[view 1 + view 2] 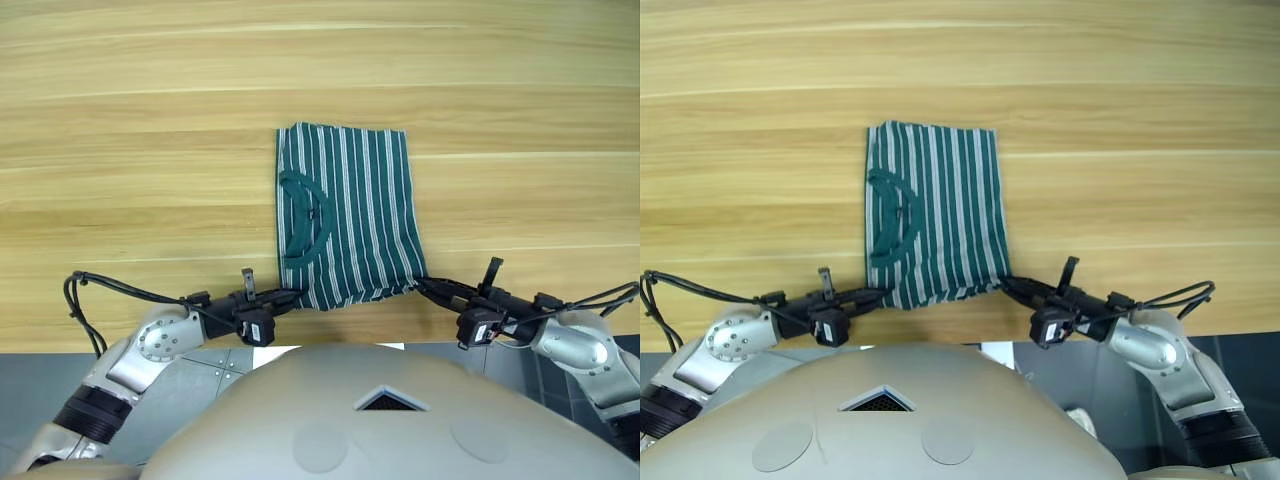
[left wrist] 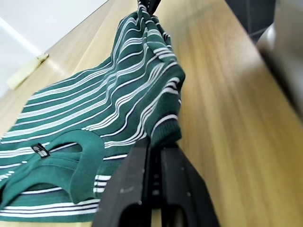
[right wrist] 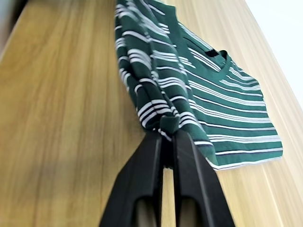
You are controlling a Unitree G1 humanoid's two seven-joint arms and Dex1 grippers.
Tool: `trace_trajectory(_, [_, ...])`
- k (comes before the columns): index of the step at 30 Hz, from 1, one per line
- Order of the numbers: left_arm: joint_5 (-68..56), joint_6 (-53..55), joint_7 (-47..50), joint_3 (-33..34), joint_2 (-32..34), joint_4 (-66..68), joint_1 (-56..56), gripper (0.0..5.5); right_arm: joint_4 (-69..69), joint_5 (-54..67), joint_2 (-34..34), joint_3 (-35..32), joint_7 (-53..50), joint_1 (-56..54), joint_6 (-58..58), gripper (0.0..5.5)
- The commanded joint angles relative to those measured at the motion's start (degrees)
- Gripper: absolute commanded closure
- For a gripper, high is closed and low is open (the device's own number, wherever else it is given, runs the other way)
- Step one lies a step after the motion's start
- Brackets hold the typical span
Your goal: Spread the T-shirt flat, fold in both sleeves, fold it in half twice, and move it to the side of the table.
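Observation:
The T-shirt [image 1: 345,215], dark green with white stripes, lies folded into a narrow rectangle on the wooden table [image 1: 120,150], its collar toward the left side. My left gripper [image 1: 296,294] is shut on the shirt's near left corner [image 2: 163,135]. At the near right corner [image 3: 168,125] my right gripper [image 1: 420,283] is shut on the cloth as well. Both pinched corners [image 1: 1005,280] sit slightly bunched near the table's front edge. In the left wrist view the right gripper [image 2: 147,5] shows at the shirt's far end.
Bare wooden tabletop stretches wide to the left, right and beyond the shirt. The table's front edge [image 1: 80,350] runs just behind both grippers, with grey floor [image 1: 20,400] below it.

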Motion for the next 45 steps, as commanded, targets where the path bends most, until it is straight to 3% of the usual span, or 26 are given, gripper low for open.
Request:
trace_trajectory(1, [-2.1, 3.4, 2.6, 2.7, -4.2, -2.4, -3.3, 5.44, -2.8, 5.1, 0.3, -1.7, 0.5, -0.7, 2.1, 5.4])
trace_trajectory(14, [-2.0, 14.0, 6.5, 8.5, -12.6, 4.5, -19.0, 5.44, 2.5, 0.9, 13.5, 0.1, -4.6, -25.0, 14.3, 5.4])
trace_trajectory(32, [3.6, 11.2, 9.2, 6.3, -19.5, 31.9, -40.8, 5.44, 21.9, -9.4, 23.4, 5.0, -11.3, -44.5, 20.4, 5.4])
trace_trajectory(34, [3.7, 10.7, 8.8, 6.0, -20.2, 34.6, -42.9, 5.44, 24.7, -10.5, 24.2, 5.4, -12.5, -46.7, 20.8, 4.95])
trace_trajectory(35, [3.5, 10.7, 8.7, 6.0, -20.6, 35.8, -43.8, 5.09, 25.8, -11.1, 24.3, 5.8, -12.8, -47.5, 20.7, 4.81])
trace_trajectory(45, [5.2, 7.5, 14.6, 7.0, -23.6, 55.5, -56.7, 3.58, 46.4, -14.5, 29.5, 7.8, -20.8, -61.3, 19.8, 3.1])
